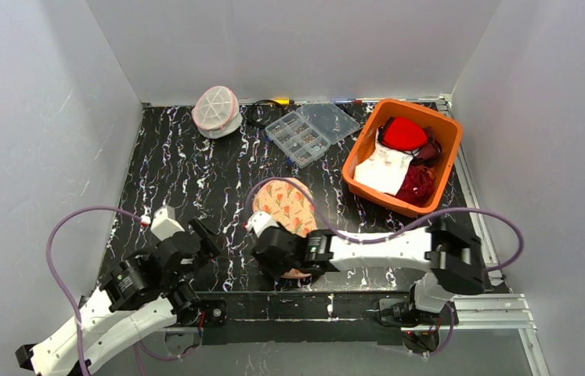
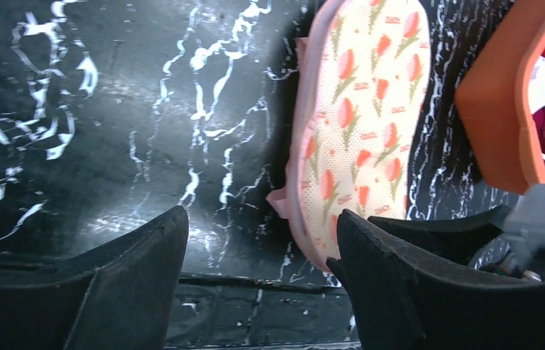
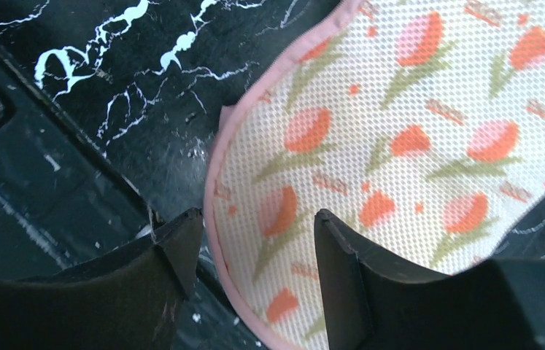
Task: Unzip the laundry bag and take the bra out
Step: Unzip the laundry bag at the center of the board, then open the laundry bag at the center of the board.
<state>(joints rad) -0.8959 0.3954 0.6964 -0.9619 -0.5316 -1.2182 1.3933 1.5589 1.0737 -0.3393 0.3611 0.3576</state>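
Observation:
A white domed mesh pod with a pink rim stands alone at the back of the table, far from both arms. No bra shows in any view. The laundry bag, a flat tulip-print mesh pouch with pink piping, lies at the near middle. My right gripper is open, its fingers astride the pouch's pink near edge, one finger outside the rim and one over the mesh. My left gripper stands open and empty just left of the pouch, over bare table.
An orange bin with red, white and maroon cloth sits at the right, also seen as the orange bin from the left wrist. A clear compartment box and a black cable lie at the back. The table's front edge is just under both grippers.

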